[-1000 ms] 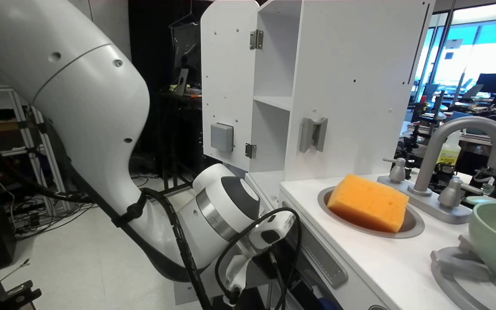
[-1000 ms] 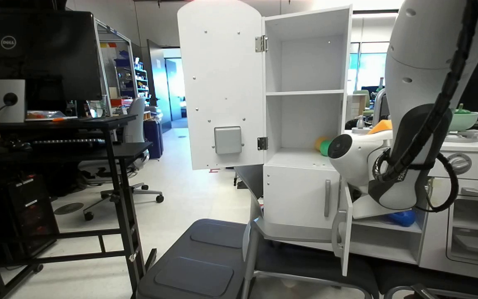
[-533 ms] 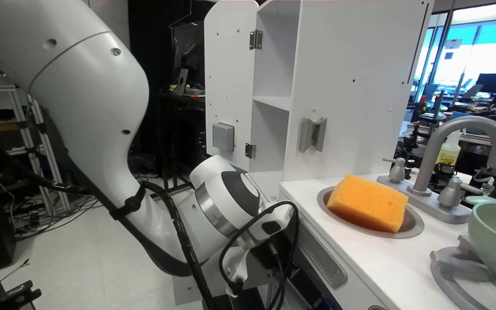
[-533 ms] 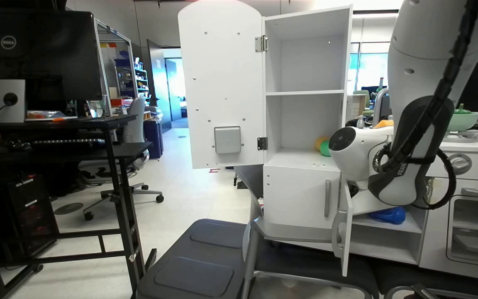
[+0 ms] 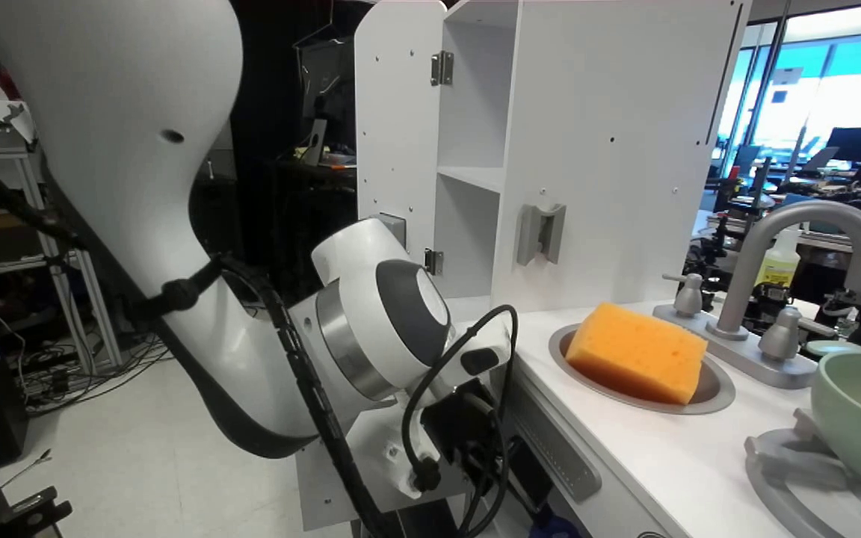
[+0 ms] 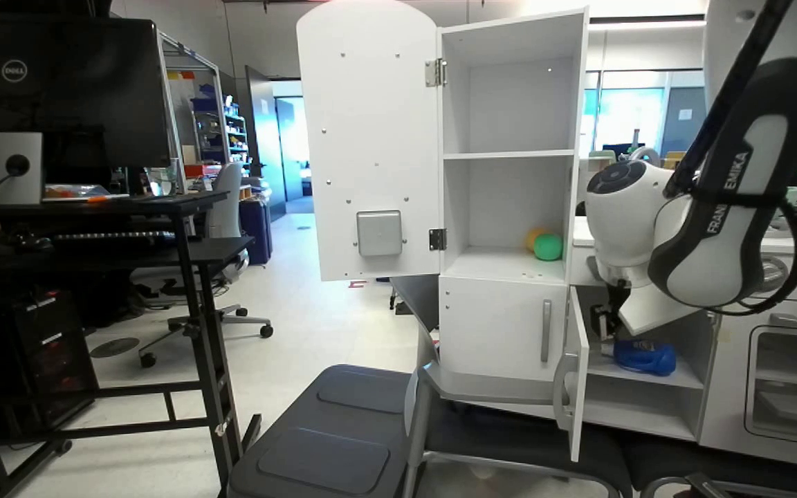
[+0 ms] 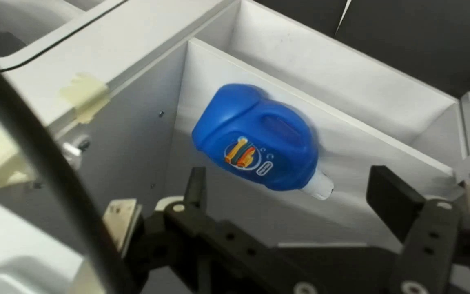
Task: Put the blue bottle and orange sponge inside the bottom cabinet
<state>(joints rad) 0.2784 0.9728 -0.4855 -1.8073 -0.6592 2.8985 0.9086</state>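
The blue bottle (image 6: 645, 357) lies on its side on the upper shelf inside the bottom cabinet (image 6: 637, 415), whose door stands open. In the wrist view the bottle (image 7: 259, 139) rests behind the shelf's edge, its white cap towards the lower right. My gripper (image 6: 604, 325) hangs at the cabinet's opening, just above the cap end. In the wrist view the gripper's fingers (image 7: 290, 185) are wide apart with nothing between them; the bottle lies beyond them. The orange sponge (image 5: 636, 355) sits tilted in the round sink (image 5: 718, 400) on the countertop.
The open bottom door (image 6: 577, 387) juts forward left of the gripper. The tall upper cabinet (image 6: 509, 200) has its door swung open, with a green ball (image 6: 548, 247) on its lower shelf. A faucet (image 5: 744, 269) and green bowl (image 5: 860, 418) stand near the sink.
The arm has risen and, in an exterior view, moved right, bringing the gripper into sight. The bottle, partly covered before, is fully exposed and sits slightly further left than a second ago.
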